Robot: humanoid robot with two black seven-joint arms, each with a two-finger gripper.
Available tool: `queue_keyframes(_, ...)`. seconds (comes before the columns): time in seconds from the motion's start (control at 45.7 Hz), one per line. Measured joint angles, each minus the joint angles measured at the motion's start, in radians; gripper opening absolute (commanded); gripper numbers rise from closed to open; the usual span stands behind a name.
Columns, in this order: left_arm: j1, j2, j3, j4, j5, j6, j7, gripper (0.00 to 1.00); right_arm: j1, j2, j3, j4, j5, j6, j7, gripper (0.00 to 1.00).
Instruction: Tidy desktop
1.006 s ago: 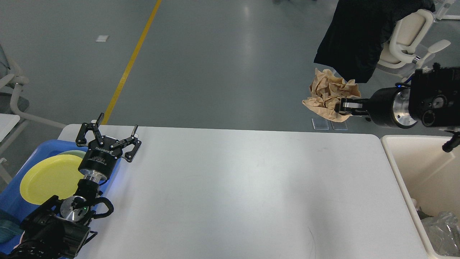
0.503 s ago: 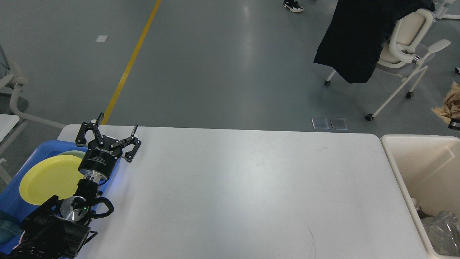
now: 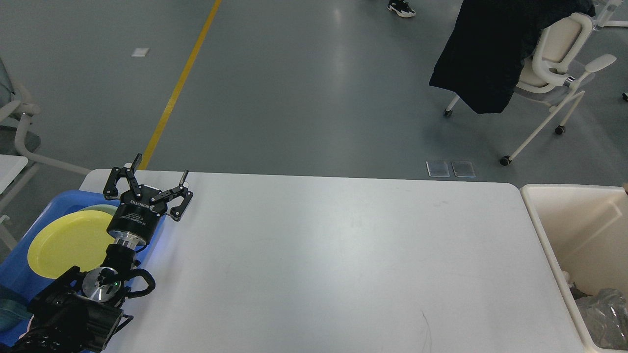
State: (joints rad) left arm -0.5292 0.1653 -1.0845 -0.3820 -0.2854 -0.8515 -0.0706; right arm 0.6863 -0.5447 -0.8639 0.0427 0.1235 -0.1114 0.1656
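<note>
The left gripper [image 3: 151, 179] hangs with fingers spread wide and nothing between them, poised over the desktop's [image 3: 333, 255] left edge, likely waiting beside the blue tray [image 3: 46, 208] holding a yellow plate [image 3: 66, 242]. The white tabletop fills the middle; a cream bin [image 3: 542, 215] sits right; the right arm is out of view

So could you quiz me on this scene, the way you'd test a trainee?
1. True or false: the left gripper is open.
2. What colour is the plate in the blue tray?
3. What hangs on the chair: A) dark jacket, B) towel, C) bag?

Key: 1. True, and it holds nothing. 2. Yellow. 3. A.
</note>
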Motion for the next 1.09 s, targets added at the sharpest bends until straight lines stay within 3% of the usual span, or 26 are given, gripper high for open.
queue_keyframes(0.743, 0.000, -0.001, 0.000, 0.000, 0.000, 0.000, 0.000, 1.00, 0.072, 0.065, -0.004, -0.011, -0.001, -0.004, 0.000, 1.00)
queue_keyframes(1.093, 0.000, -0.001, 0.000, 0.000, 0.000, 0.000, 0.000, 1.00, 0.286, 0.180, 0.018, 0.003, 0.003, 0.001, 0.001, 1.00)
